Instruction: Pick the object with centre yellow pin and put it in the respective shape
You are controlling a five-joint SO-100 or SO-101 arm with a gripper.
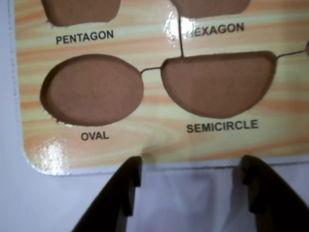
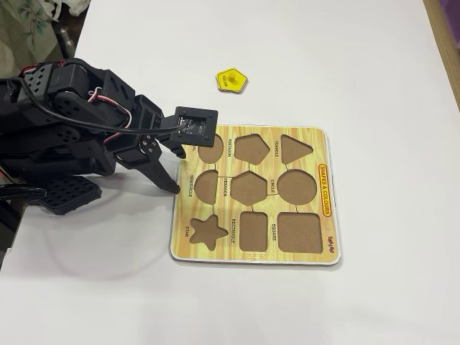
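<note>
From my wrist camera, the gripper (image 1: 188, 181) sits at the bottom of the view with its jaws spread wide and nothing between them, only bare white desk (image 1: 183, 203) showing in the gap. Just past the fingertips lies the near edge of the puzzle board (image 1: 145, 147). The oval recess (image 1: 91, 89) and the semicircle recess (image 1: 217, 84) are both empty, and beyond them I can read the labels for the pentagon and hexagon cut-outs, also empty as far as they show.

In the fixed view the gripper (image 2: 172, 172) hangs over the left edge of the puzzle board (image 2: 327, 198), pointing down at it. Every recess I can see there is unfilled: star, rectangle, square, circle, triangle and the rest.

Farther off, well apart from the board and above it in the fixed view, the yellow piece (image 2: 231, 80) lies flat on the desk with its yellow pin standing at the centre. Its outline looks five-sided, so I judge it belongs in the pentagon recess (image 2: 250, 147).

By my reading the task has barely begun: the piece is untouched, so the reach, the grasp by the pin, the carry and the seating all remain.
</note>
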